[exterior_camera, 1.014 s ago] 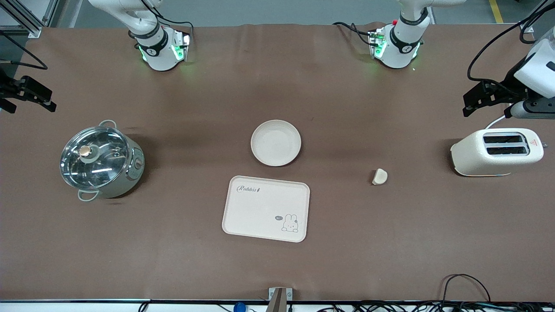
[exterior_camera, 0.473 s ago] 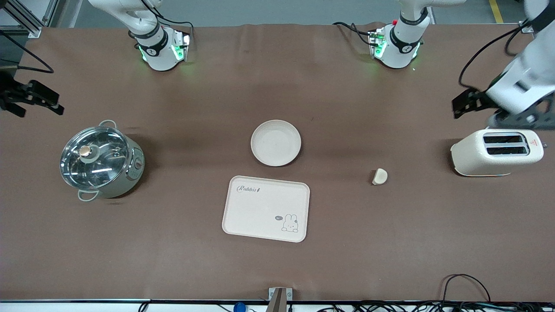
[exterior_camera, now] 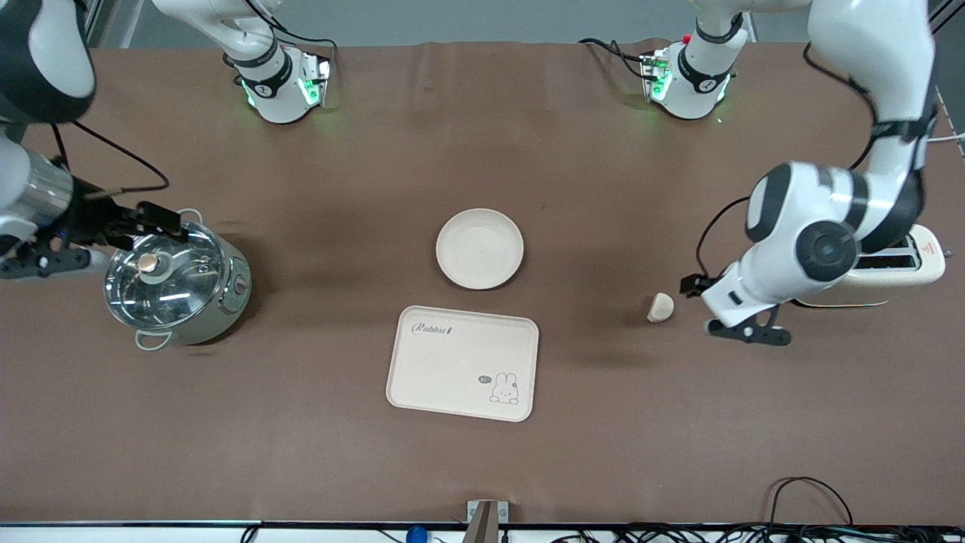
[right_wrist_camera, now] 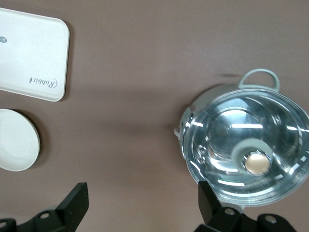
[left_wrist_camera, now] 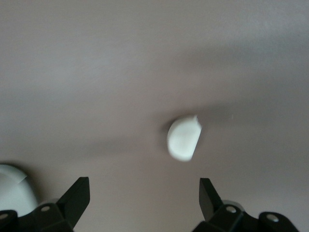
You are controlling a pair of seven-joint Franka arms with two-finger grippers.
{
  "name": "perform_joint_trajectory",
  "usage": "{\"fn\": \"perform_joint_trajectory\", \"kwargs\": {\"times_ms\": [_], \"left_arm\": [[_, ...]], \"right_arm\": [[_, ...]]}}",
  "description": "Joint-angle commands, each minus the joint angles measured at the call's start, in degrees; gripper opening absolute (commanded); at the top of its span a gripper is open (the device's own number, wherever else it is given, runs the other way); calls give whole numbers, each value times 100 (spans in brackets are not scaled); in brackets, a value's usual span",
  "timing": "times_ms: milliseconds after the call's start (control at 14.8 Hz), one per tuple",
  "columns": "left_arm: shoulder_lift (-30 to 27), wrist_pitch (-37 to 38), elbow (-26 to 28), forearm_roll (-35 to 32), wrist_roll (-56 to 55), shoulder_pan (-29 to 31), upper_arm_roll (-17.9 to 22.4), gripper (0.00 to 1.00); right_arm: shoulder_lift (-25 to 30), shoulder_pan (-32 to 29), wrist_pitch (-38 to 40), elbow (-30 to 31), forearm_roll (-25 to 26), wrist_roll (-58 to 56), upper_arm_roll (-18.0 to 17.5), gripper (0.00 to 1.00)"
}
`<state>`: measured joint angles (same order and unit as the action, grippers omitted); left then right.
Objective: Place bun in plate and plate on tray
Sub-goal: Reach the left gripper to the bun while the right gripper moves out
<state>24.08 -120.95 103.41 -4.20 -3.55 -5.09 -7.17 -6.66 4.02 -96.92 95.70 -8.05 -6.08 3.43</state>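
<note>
The bun lies on the brown table toward the left arm's end, and shows in the left wrist view. My left gripper is open and empty, well above the table near the bun and not touching it. The plate sits empty mid-table. The tray lies just nearer to the front camera, also empty. My right gripper is open and empty well above the pot. The right wrist view shows the right gripper, the plate and the tray.
A steel pot with a glass lid stands toward the right arm's end. A white toaster stands at the left arm's end, partly hidden by the left arm; a white corner shows in the left wrist view. Cables run along the table's near edge.
The left arm has swung in from above the toaster end and lowered its gripper toward the bun. The right gripper has moved from the table's edge to well above the pot. Bun, plate and tray have not moved.
</note>
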Motion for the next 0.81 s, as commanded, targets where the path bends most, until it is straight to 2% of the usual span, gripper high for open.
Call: {"fn": "perform_joint_trajectory", "kwargs": {"times_ms": [0, 203, 405, 473, 608, 676, 743], "left_arm": [[254, -1050, 460, 148, 56, 35, -39, 100], [571, -1579, 706, 385, 56, 87, -276, 100], [616, -2028, 1005, 385, 65, 96, -276, 99], [616, -2151, 1102, 376, 109, 122, -276, 91], [572, -2179, 1208, 385, 144, 122, -276, 44], [554, -2179, 1269, 385, 144, 122, -276, 29], [528, -2179, 1304, 385, 144, 131, -276, 21]], "right_arm": [[-89, 186, -387, 247, -310, 45, 18, 100], [-195, 423, -835, 537, -443, 194, 18, 100], [-212, 836, -1441, 967, -470, 607, 18, 100], [-239, 959, -1583, 1082, -470, 747, 18, 100], [-309, 1284, -1829, 1223, -470, 1037, 18, 100], [-353, 1442, -1943, 1276, -479, 1221, 18, 100], [-397, 1591, -2040, 1320, -479, 1423, 9, 100]]}}
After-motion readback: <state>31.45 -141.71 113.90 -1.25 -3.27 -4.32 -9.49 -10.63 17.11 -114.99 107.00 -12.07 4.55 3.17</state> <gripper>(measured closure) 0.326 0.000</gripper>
